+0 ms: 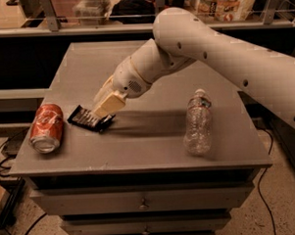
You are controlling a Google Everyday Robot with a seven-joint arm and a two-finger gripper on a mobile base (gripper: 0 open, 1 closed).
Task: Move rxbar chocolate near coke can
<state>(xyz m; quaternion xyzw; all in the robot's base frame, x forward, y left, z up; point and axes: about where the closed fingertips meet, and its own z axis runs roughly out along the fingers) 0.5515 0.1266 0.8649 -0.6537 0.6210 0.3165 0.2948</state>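
At far left of bench [139, 154]: coke can [46, 128] on its side, silver end toward front edge. Just right of it, near but not touching: rxbar chocolate [86, 117], black, down at bench surface, skewed. Hand [106, 109] over bar's right end; gripping or loose, cannot tell. White arm [208, 48] runs up and right from hand. Right of centre, well apart from bar: clear plastic bottle [198, 124] lying down, cap toward back.

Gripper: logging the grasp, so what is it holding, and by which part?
Cannot tell whether it holds anything: the gripper is at the rxbar chocolate, over the end farther from the coke can, but gripping or loose cannot be made out.
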